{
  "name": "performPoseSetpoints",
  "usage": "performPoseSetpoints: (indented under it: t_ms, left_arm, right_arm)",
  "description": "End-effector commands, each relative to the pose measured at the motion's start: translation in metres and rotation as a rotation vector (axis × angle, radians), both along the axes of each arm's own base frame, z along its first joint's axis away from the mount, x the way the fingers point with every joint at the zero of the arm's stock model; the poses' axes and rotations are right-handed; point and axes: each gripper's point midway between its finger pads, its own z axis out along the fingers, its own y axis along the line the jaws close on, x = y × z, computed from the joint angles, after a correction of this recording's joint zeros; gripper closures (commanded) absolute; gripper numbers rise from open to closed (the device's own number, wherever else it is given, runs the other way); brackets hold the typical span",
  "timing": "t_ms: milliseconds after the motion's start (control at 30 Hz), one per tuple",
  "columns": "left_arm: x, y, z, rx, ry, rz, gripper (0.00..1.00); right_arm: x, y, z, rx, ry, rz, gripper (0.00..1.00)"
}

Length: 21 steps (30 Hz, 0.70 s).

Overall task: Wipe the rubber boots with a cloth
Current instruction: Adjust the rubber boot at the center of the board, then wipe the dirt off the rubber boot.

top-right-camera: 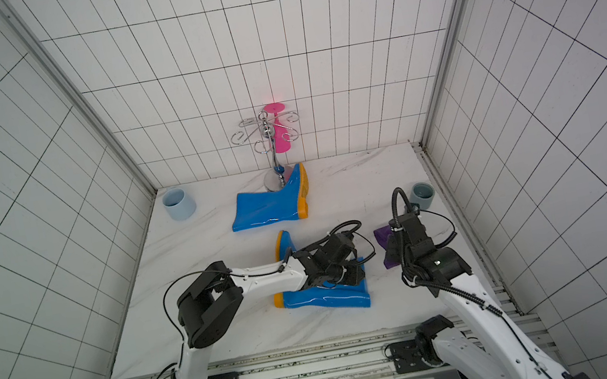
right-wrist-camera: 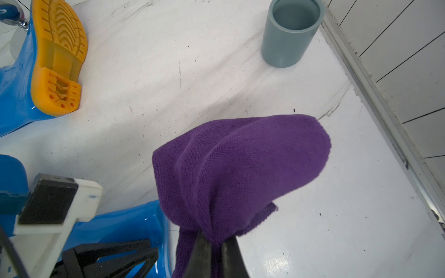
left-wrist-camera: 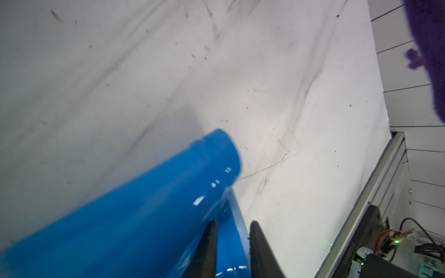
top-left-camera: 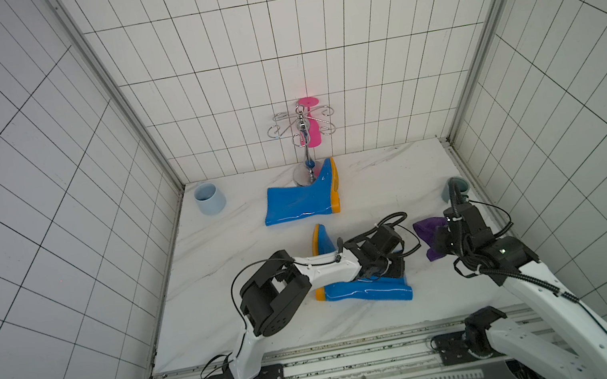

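Observation:
Two blue rubber boots with orange soles lie on their sides on the marble table. The far boot (top-left-camera: 302,201) (top-right-camera: 269,207) (right-wrist-camera: 14,96) rests against a metal stand. The near boot (top-left-camera: 366,293) (top-right-camera: 325,300) (left-wrist-camera: 120,216) lies under my left arm. My left gripper (top-left-camera: 385,269) (left-wrist-camera: 232,223) is open at its shaft opening, jaws apart with the rim's edge between them. To the right of that boot, my right gripper (top-left-camera: 436,245) (right-wrist-camera: 215,238) is shut on the purple cloth (top-left-camera: 429,229) (top-right-camera: 386,235) (right-wrist-camera: 240,163). The cloth hangs bunched above the table.
A light-blue cup (top-left-camera: 209,198) stands at the back left corner. A grey-blue cup (top-left-camera: 457,188) (right-wrist-camera: 291,31) stands by the right wall, just behind my right wrist. A chrome hook stand (top-left-camera: 302,131) with a pink glass (top-left-camera: 312,132) is at the back wall. Tiled walls close three sides.

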Motion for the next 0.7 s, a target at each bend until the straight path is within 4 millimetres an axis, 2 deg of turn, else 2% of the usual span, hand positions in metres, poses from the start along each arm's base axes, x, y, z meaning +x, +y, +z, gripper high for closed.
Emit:
performPoseSetpoints:
  t_ms: [0, 67, 167, 233, 300, 400, 467, 567, 667]
  left_arm:
    - [0.015, -0.002, 0.037, -0.052, -0.058, 0.014, 0.55]
    - [0.022, 0.003, 0.055, -0.065, -0.080, 0.018, 0.46]
    - [0.035, 0.018, 0.088, -0.086, -0.123, 0.041, 0.44]
    - [0.045, 0.038, 0.113, -0.088, -0.172, 0.069, 0.44]
    - [0.056, 0.070, 0.136, -0.071, -0.229, 0.116, 0.43]
    - [0.069, 0.129, 0.151, -0.038, -0.281, 0.189, 0.42]
    - [0.073, 0.167, 0.153, -0.004, -0.307, 0.233, 0.41]
    - [0.069, 0.214, 0.137, 0.043, -0.321, 0.281, 0.41]
    - [0.058, 0.236, 0.119, 0.060, -0.336, 0.288, 0.39]
  right_arm:
    - [0.009, -0.007, 0.055, -0.001, -0.122, -0.031, 1.00]
    - [0.009, -0.008, 0.057, 0.000, -0.127, -0.035, 1.00]
    - [0.009, -0.008, 0.061, 0.003, -0.134, -0.035, 1.00]
    - [0.010, -0.007, 0.062, 0.005, -0.136, -0.032, 1.00]
    - [0.011, -0.007, 0.063, 0.008, -0.136, -0.029, 1.00]
    - [0.013, -0.005, 0.065, 0.013, -0.138, -0.022, 1.00]
    - [0.015, -0.003, 0.065, 0.019, -0.139, -0.018, 1.00]
    - [0.016, -0.002, 0.064, 0.025, -0.137, -0.015, 1.00]
    - [0.017, 0.001, 0.062, 0.038, -0.136, -0.007, 1.00]
